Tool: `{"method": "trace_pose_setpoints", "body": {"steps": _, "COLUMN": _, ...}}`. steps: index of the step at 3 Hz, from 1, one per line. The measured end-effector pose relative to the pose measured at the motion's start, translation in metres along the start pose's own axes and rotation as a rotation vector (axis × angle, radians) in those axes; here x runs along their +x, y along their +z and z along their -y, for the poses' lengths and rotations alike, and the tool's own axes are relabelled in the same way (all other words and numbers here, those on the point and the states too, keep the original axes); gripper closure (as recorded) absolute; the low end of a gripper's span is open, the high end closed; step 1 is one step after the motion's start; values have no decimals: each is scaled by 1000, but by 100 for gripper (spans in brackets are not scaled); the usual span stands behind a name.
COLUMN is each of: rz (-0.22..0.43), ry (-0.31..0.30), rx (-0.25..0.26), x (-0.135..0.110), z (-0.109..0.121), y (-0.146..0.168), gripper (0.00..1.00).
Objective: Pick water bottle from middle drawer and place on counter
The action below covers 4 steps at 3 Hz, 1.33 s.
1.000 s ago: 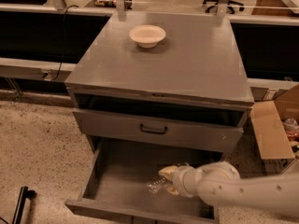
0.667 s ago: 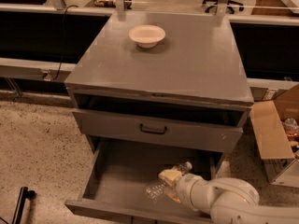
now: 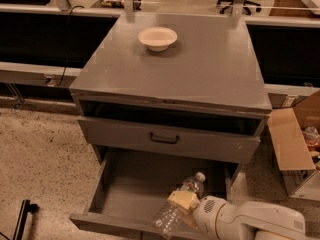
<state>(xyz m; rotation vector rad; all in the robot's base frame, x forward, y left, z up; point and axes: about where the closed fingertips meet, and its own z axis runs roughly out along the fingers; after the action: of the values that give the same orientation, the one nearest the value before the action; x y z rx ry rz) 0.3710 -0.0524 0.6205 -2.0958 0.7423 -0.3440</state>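
Observation:
The water bottle (image 3: 170,218), clear and ribbed with a white cap, is tilted over the front right of the open middle drawer (image 3: 132,184). Its cap points to the back right and its base overlaps the drawer's front edge. My gripper (image 3: 183,202) comes in from the lower right on a white arm. Its yellowish fingers (image 3: 181,199) are closed around the bottle's middle. The counter (image 3: 200,74) is the grey cabinet top above, with a white bowl (image 3: 157,38) near its back.
A closed grey drawer front with a black bar handle (image 3: 164,139) sits above the open drawer. An open cardboard box (image 3: 295,149) stands at the right of the cabinet. A black object (image 3: 22,219) lies on the speckled floor at the lower left.
The arm has moved up. The bottle now sits higher and nearer the drawer's front edge, tilted in the gripper's fingers.

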Motion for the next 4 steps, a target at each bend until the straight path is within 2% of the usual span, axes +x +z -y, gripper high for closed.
{"method": "trace_pose_setpoints", "body": {"steps": 1, "rz": -46, "ry": -125, "rx": -3, "x": 21, "z": 46, "y": -27, "gripper": 100}}
{"method": "trace_pose_setpoints", "body": {"steps": 2, "rz": -90, "ry": -230, "rx": 114, "x": 54, "z": 150, "y": -42, "gripper": 100}}
{"method": "trace_pose_setpoints", "body": {"steps": 3, "rz": -125, "ry": -244, "rx": 171, "x": 81, "z": 197, "y": -53, "gripper": 100}}
{"method": "trace_pose_setpoints", "body": {"steps": 4, "rz": -99, "ry": -232, "rx": 177, "x": 82, "z": 197, "y": -50, "gripper": 100}}
